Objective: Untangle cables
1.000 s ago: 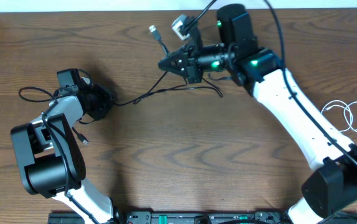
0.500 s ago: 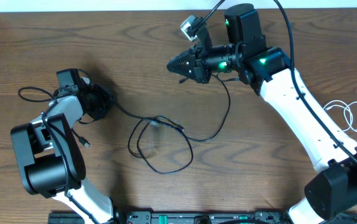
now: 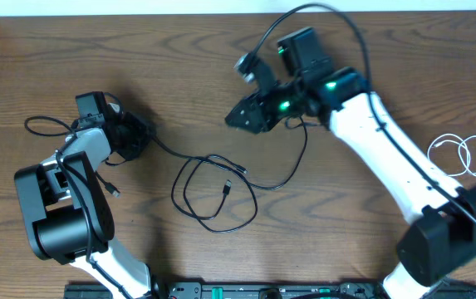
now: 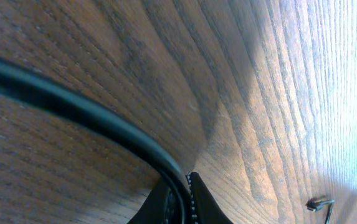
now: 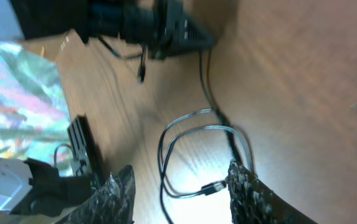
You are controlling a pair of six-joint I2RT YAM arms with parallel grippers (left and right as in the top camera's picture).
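Note:
One black cable (image 3: pixel 213 192) lies in loose loops on the table's middle, its plug (image 3: pixel 228 188) inside the loops. One end runs left into my left gripper (image 3: pixel 134 138), which is shut on it; the left wrist view shows the cable (image 4: pixel 91 115) pinched between the jaws (image 4: pixel 181 198). The other end runs up under my right arm. My right gripper (image 3: pixel 239 119) hovers open and empty above the loops (image 5: pixel 194 140), with its fingers (image 5: pixel 181 193) apart. A second black cable (image 3: pixel 45 125) lies behind the left arm. A white cable (image 3: pixel 462 154) lies far right.
A small loose plug (image 3: pixel 111 188) lies by the left arm's base and also shows in the left wrist view (image 4: pixel 320 203). The table's back edge (image 3: pixel 138 15) is near the right arm. The left arm (image 5: pixel 159 28) shows in the right wrist view.
My right gripper let go of the black cable, which was stretched taut. The cable dropped into loops on the table. The right gripper moved down a little; the left arm stayed put.

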